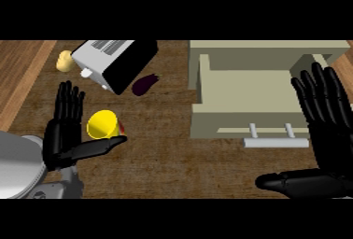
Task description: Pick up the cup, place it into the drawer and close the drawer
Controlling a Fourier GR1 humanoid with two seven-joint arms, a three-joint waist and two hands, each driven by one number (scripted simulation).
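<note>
standing upright between the left hand (66,135)'s straight fingers and thumb, the yellow cup (101,124) stays ungrasped; the right hand (322,116) is open beside the open drawer (248,100).

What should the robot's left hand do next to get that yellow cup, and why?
Probably close the left hand around the yellow cup. Its fingers are straight, the cup sits between fingers and thumb, not yet gripped, and the drawer already stands open on the right, ready to take it. The right hand is open beside the drawer.
</note>
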